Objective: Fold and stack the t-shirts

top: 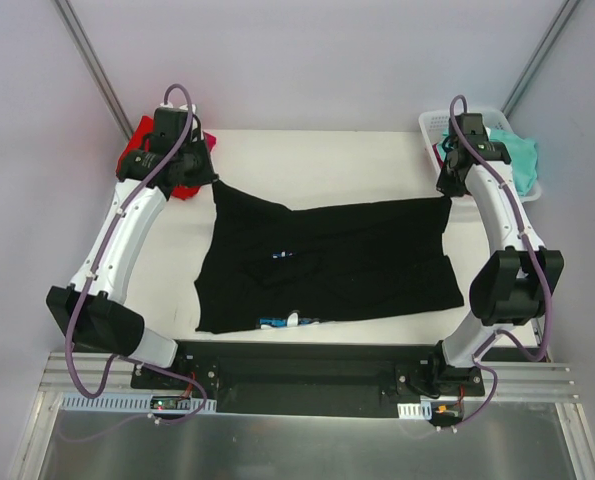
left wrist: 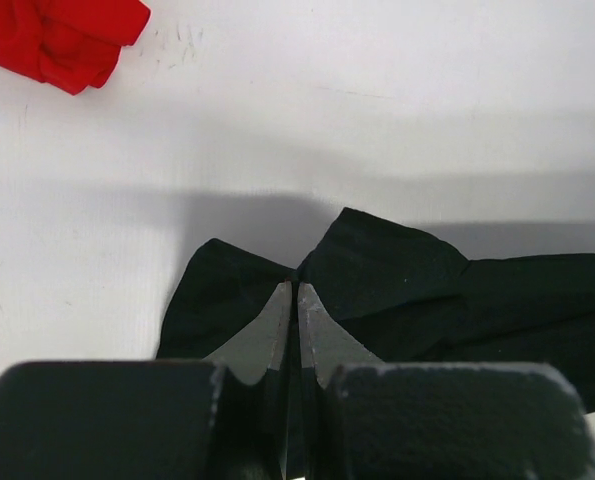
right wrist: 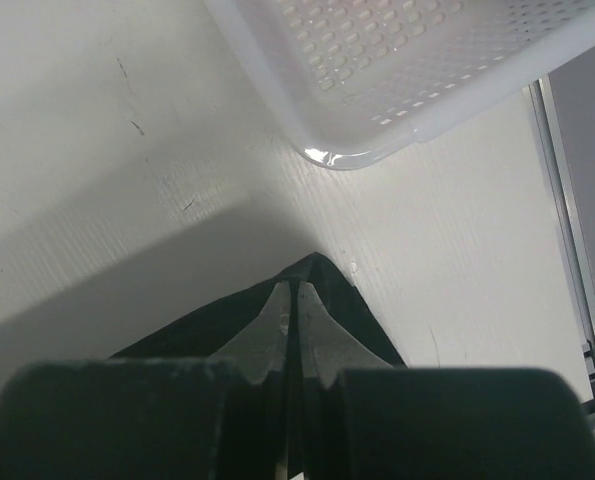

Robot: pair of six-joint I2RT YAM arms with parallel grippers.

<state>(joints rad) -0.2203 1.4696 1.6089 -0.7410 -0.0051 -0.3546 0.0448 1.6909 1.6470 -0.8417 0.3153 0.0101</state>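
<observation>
White surface [top: 317,165] holds the black t-shirt [top: 357,260], print unreadable. My left gripper [left wrist: 295,287] and right gripper [right wrist: 293,287] each pinch a far corner.

White table [top: 317,165] with spread black t-shirt [top: 357,260], red shirt [left wrist: 67,40] far left, white basket [right wrist: 427,60] far right

A white desk [top: 307,160] fills the middle of the space, its surface matte and evenly lit from above. Soft grey shadows lie across it, and the wrist views show a few thin dark marks [right wrist: 127,70] on its surface. Behind the far edge rises a plain pale lavender-grey wall [top: 307,60]. 2 grey poles slant upward from the far corners, 1 on the left [top: 89,55] and 1 on the right [top: 545,50]. Along the near edge runs a ribbed aluminium frame [top: 117,380], and in front of it lies a dull, reflective metal sheet [top: 297,450].
</observation>
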